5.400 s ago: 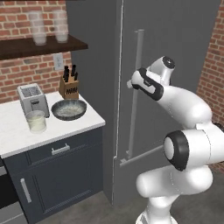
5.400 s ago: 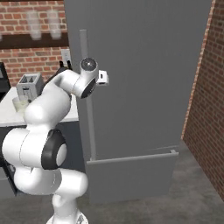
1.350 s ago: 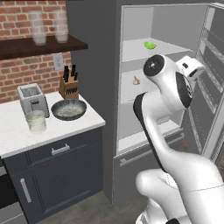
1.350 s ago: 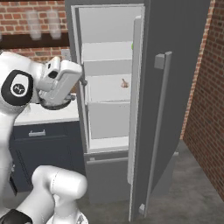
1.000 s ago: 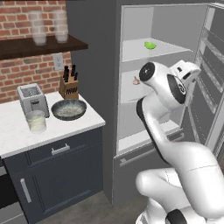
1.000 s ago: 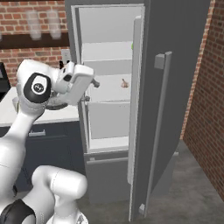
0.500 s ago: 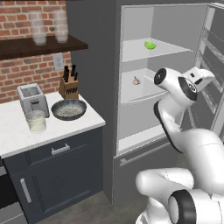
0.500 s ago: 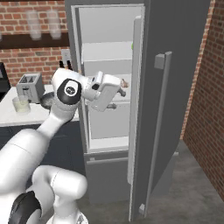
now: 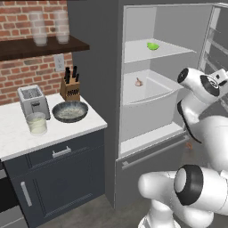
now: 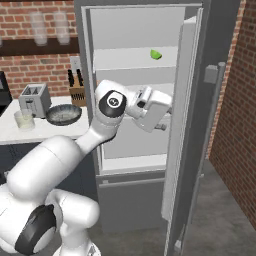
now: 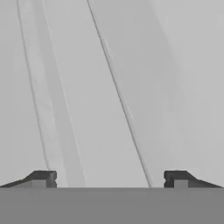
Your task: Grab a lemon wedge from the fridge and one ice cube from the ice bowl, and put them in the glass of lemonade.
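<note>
Lime-green lemon wedge (image 9: 152, 46); dark grey fridge (image 9: 95, 53), pale shelves; red brick wall (image 9: 31, 73).

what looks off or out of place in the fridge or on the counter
Nothing stands out. The fridge door is open for the task, the lemon wedge lies on the top shelf, a small bulb sits below, and the ice bowl and glass stand upright, unspilled.

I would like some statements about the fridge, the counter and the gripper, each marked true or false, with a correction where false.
1. The fridge door is open. True.
2. The lemon wedge lies on the top shelf. True.
3. The gripper holds the lemon wedge. False: its fingertips stand apart with nothing between them.
4. The ice bowl is inside the fridge. False: it sits on the counter, by the toaster.
5. The glass of lemonade stands in front of the toaster. True.
</note>
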